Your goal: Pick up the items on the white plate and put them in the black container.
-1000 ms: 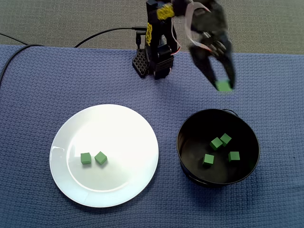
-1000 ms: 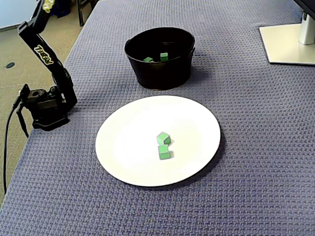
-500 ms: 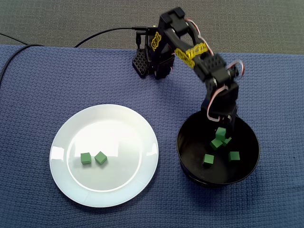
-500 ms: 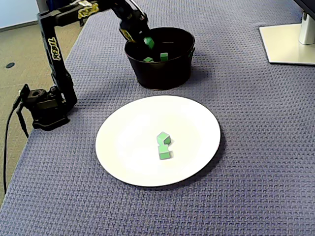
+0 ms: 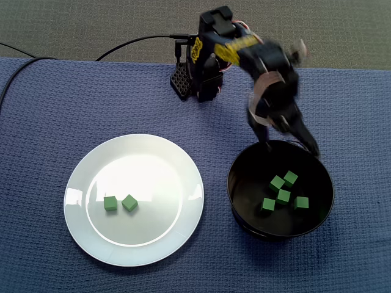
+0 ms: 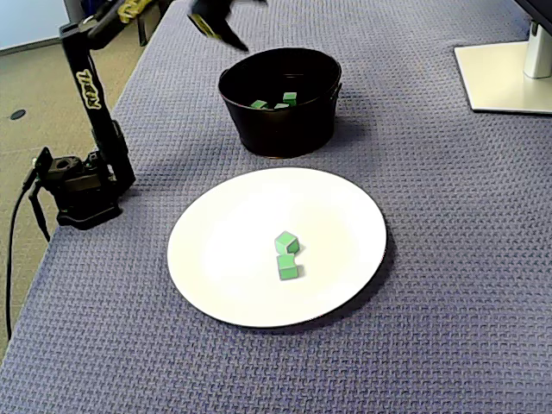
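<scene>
My hand [image 5: 292, 149] hangs over the far rim of the black container [image 5: 239, 201]. Motion blur smears it in both fixed views, but its two fingers seem spread wide with nothing between them. The arm behind it runs back to its base [image 5: 198, 76] at the far edge of the bench [image 5: 49, 104], which is covered in a blue woven cloth.

Five green cubes [image 5: 283, 196] lie loose on the container's floor. Two more green cubes [image 5: 119, 203] are left on the white plate [image 5: 183, 155], well apart from the container, to its left in the view from above.

The step now, as I judge it, is fetching the next cube. I should clear the container's rim before swinging left and keep the fingers wide on the way down. The pair sit just beside each other, left of the plate's middle. The right one is turned cornerwise, the left one sits square. I would take the square one first, from its outer side, closing on two flat faces so the neighbour is not nudged.

The cubes are small, matte, sharp-edged and bright green, easy to see against the glossy plate.
</scene>
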You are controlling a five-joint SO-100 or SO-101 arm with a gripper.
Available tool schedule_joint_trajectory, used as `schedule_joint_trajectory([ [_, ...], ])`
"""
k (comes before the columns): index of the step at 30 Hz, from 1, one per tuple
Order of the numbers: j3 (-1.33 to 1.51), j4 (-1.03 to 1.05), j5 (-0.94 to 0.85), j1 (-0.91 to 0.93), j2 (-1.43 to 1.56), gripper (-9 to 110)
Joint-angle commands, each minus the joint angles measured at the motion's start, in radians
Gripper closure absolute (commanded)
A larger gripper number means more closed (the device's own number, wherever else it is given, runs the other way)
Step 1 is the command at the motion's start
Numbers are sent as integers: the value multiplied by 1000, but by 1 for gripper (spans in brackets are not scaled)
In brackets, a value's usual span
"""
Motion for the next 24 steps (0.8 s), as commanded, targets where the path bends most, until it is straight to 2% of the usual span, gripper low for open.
schedule_joint_trajectory([
  [1, -331, 186, -75, 318, 112, 50],
  [5, -199, 123, -118, 689, 100, 45],
  [10, 137, -121, -390, 931, 6, 46],
  [16, 368, -403, -704, 1045, -156, 50],
  [22, 360, -617, -845, 1045, -330, 52],
  [24, 345, -627, -876, 1037, -373, 52],
])
